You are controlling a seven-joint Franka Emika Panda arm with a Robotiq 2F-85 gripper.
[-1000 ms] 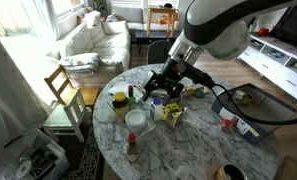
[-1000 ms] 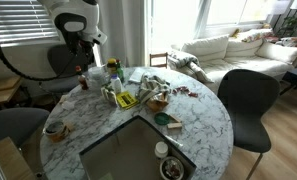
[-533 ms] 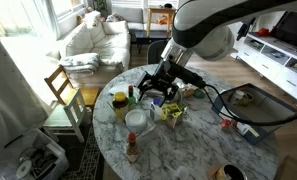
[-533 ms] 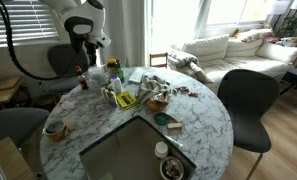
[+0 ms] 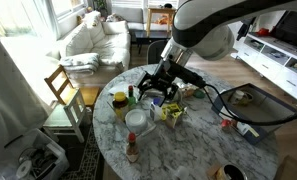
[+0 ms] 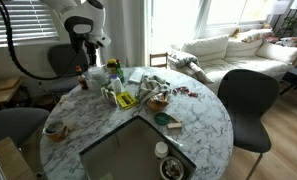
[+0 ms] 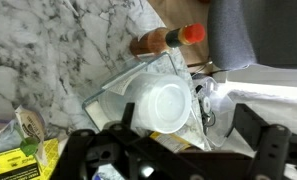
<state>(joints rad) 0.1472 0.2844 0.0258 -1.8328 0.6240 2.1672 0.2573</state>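
My gripper (image 5: 158, 86) hangs open above a cluster of items on the round marble table (image 5: 203, 140); nothing is between its fingers. In the wrist view the gripper (image 7: 173, 150) frames a white round cup (image 7: 158, 105) that rests in a clear plastic container (image 7: 113, 92). Just beyond lies a hot sauce bottle (image 7: 168, 40) with a red cap. A yellow packet (image 7: 13, 165) shows at the lower left. In an exterior view the white cup (image 5: 136, 120), the hot sauce bottle (image 5: 132, 148) and a yellow packet (image 5: 171, 113) sit near the gripper.
A yellow-lidded jar (image 5: 119, 100) and a green bottle (image 5: 131, 95) stand by the cluster. A bowl (image 6: 55, 129) sits near the table's edge, and a dark chair (image 6: 243, 100) stands beside it. A wooden chair (image 5: 63, 88) and a sofa (image 5: 93, 40) lie beyond.
The arm shifted slightly over the cluster a second ago and has held still for the last half second. The gripper stayed open.
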